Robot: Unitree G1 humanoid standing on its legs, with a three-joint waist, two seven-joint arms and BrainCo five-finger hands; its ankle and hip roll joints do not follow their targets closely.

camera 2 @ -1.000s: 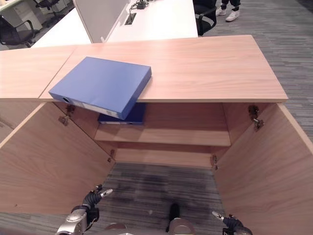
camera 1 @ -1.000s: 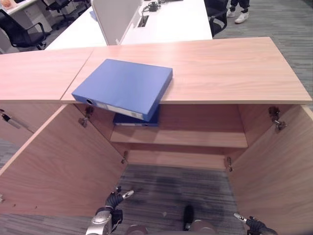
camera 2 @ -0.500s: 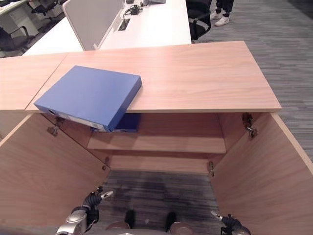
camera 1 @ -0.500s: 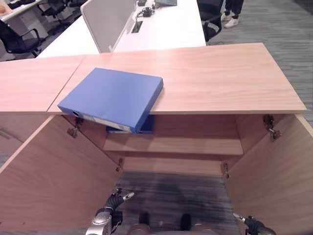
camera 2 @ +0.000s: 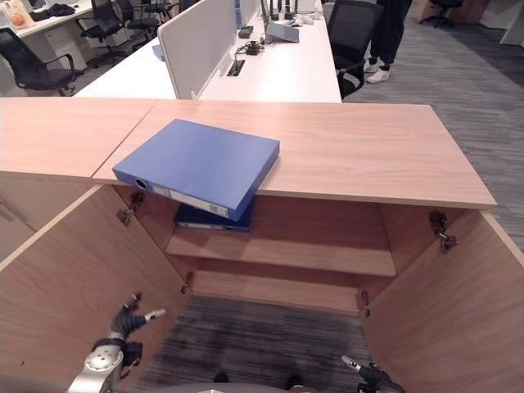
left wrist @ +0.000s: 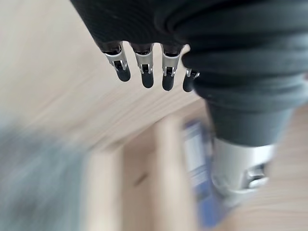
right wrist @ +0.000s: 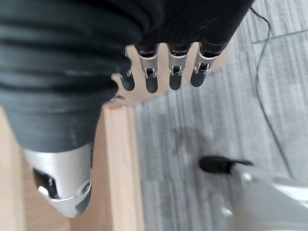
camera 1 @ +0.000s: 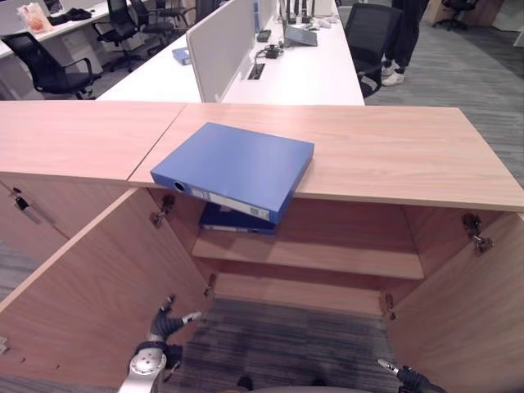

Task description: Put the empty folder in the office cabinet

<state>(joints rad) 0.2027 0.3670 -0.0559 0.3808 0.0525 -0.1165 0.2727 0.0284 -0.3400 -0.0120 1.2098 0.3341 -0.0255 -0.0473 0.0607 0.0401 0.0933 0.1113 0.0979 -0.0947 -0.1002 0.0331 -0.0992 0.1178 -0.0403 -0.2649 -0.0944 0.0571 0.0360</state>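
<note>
Folder on top, cabinet open, my hands low.

The blue folder (camera 1: pixel 233 166) lies flat on the cabinet (camera 1: pixel 393 155) top, one corner jutting past the front edge, above a second folder (camera 1: pixel 237 219) on the upper shelf. Both doors stand wide. My left hand (camera 1: pixel 166 324) and right hand (right wrist: pixel 163 72) hang near the floor, fingers straight and empty.

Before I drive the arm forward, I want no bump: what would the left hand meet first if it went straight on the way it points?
Probably the open left cabinet door: the left hand hangs low beside its inner face, fingers straight. Depth is unclear.
</note>
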